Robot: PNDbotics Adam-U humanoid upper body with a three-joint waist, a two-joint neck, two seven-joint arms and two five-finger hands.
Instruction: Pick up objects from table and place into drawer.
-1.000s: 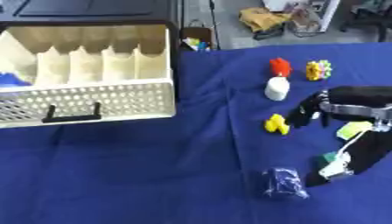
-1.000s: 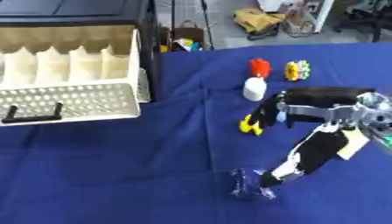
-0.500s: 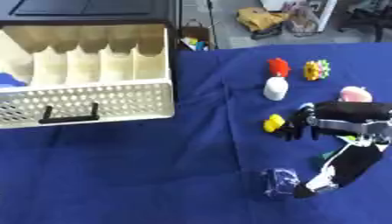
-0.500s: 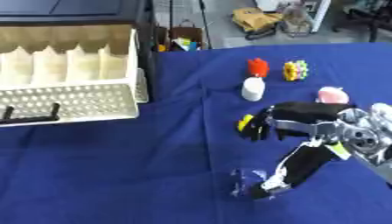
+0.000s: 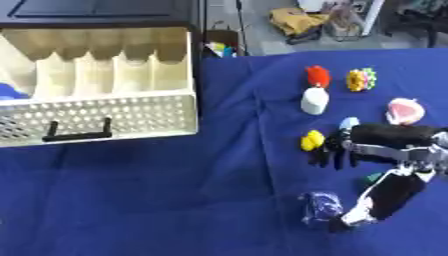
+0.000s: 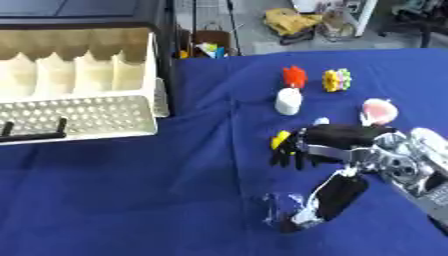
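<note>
The cream drawer is seen pulled open at the left on the blue table. The right hand is spread open, holding nothing, thumb beside a dark blue crumpled object. A yellow piece lies at its fingertips.

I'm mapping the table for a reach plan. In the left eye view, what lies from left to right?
Cream drawer → yellow toy → yellow-and-green flower toy → pink toy.
</note>
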